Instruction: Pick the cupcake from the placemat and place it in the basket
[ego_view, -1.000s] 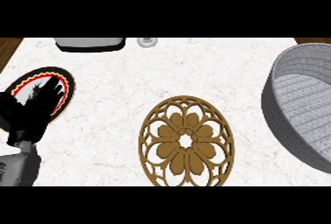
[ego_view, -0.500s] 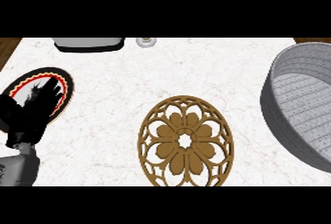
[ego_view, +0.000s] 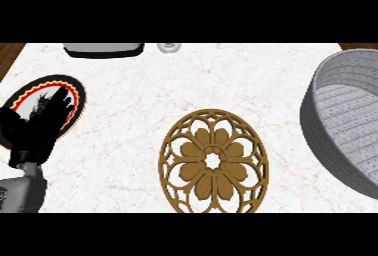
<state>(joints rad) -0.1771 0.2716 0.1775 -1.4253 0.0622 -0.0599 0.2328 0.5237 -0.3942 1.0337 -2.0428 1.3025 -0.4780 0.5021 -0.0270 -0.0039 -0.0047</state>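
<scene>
White marbled worktop (ego_view: 221, 80). Left robot hand (ego_view: 33, 127) at left edge, fingers straight, spread. Cupcake unseen; I'd locate it before reaching. Basket (ego_view: 332, 130) right edge.

Placemat (ego_view: 214, 161) between plate (ego_view: 70, 90) at left and basket (ego_view: 347, 125) at right

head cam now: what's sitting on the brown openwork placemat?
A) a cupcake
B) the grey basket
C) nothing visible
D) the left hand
C: the placemat shows only its own cut-out pattern; the left hand is over the plate at the view's left, and the basket sits apart at the right edge.
</scene>
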